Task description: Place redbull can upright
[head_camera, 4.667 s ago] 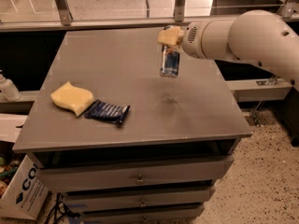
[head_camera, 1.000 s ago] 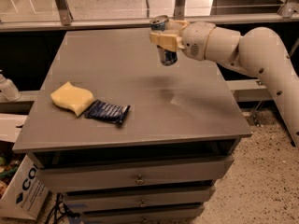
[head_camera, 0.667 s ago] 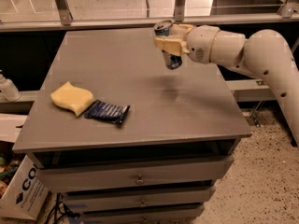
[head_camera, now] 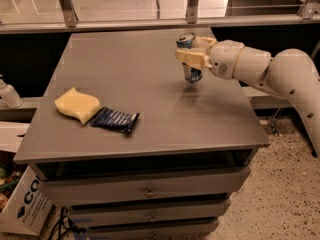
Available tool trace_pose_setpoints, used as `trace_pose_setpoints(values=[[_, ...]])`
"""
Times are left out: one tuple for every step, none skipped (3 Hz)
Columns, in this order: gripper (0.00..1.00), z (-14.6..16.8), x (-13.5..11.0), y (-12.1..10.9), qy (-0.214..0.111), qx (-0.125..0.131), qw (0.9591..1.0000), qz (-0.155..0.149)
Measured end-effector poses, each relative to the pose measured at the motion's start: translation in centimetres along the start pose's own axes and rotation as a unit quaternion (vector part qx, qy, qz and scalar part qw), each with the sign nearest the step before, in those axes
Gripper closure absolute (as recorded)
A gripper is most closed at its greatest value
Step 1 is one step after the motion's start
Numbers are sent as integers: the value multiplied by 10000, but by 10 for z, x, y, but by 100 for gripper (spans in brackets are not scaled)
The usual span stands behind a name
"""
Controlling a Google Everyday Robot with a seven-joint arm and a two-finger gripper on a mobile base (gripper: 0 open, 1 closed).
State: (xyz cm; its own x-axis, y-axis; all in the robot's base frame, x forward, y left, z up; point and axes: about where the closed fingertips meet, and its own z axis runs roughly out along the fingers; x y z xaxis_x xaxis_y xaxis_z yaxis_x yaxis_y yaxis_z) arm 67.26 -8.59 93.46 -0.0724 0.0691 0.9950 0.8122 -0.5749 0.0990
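Note:
The redbull can [head_camera: 189, 71] is upright, blue and silver with a silver top, held over the right rear part of the grey table [head_camera: 150, 119]. Its base is at or just above the tabletop; I cannot tell whether it touches. My gripper [head_camera: 192, 56] reaches in from the right on the white arm. Its cream fingers [head_camera: 190, 59] are shut around the can's upper half.
A yellow sponge [head_camera: 76, 105] and a dark blue snack wrapper [head_camera: 114, 120] lie at the table's front left. Drawers run below the table front. A metal rail runs behind the table. A cardboard box [head_camera: 22, 204] stands on the floor at the lower left.
The gripper has carried the can lower and slightly right, down toward the tabletop. The can has gone from tilted to upright in the grip.

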Motion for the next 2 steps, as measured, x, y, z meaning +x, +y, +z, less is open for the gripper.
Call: trace_pose_setpoints(values=[[100,-6,-13,1,119,-106,9996,249],[100,-13,-26,4,189,-308,9982,486]])
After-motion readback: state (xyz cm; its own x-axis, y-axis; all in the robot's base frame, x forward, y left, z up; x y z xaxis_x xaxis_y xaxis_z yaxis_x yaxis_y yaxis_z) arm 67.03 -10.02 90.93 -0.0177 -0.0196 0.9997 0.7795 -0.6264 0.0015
